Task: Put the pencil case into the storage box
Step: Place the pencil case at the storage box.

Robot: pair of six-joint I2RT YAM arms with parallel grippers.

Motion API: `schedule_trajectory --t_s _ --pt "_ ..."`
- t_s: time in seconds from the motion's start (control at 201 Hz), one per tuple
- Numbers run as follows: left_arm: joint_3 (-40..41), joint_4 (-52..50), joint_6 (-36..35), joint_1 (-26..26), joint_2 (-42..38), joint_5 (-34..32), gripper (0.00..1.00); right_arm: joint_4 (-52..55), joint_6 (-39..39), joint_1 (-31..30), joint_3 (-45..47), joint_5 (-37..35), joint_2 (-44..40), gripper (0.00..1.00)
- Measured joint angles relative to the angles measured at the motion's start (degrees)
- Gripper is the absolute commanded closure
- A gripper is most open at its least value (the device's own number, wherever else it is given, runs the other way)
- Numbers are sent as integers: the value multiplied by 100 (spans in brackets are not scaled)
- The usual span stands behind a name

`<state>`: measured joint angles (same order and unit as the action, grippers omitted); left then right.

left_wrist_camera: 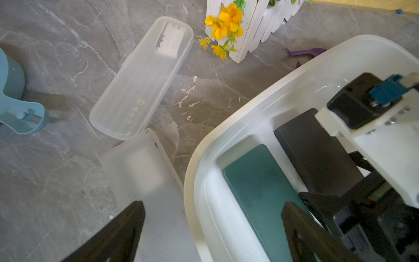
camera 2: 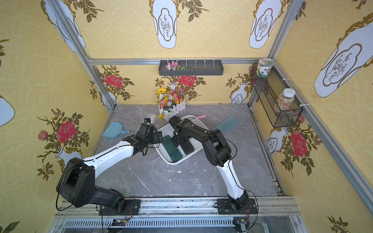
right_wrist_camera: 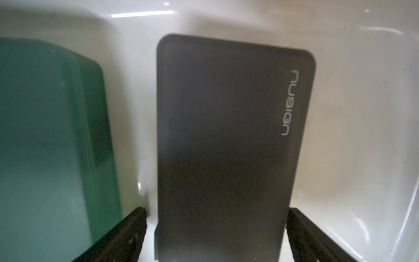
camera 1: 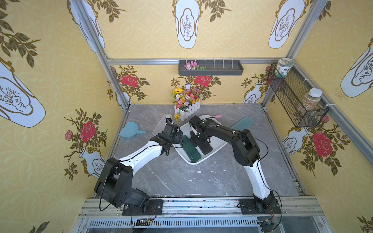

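Observation:
The white storage box stands mid-table. Inside it a dark green pencil case and a black pencil case lie flat, side by side. My right gripper is down in the box, open. Its fingers stand on either side of the black case's middle, with a gap on each side. My left gripper is open and holds nothing. It hangs over the box's left rim, one finger above the green case and one outside the box.
Two translucent cases lie left of the box, with a blue scoop-like thing further left. A flower fence stands behind the box. A pink item and a teal ribbed case lie at the back right.

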<state>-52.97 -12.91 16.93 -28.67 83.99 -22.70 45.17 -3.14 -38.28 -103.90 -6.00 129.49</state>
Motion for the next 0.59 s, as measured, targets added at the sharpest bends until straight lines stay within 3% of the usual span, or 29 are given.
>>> schedule_trajectory --t_s 0.354,0.593 --pt "0 0 2 -2 -33 7 0 -48 37 20 96 -107 -623 3" --pt "15 7 9 0 -76 72 0 -70 -461 555 151 -717 -1322 3"
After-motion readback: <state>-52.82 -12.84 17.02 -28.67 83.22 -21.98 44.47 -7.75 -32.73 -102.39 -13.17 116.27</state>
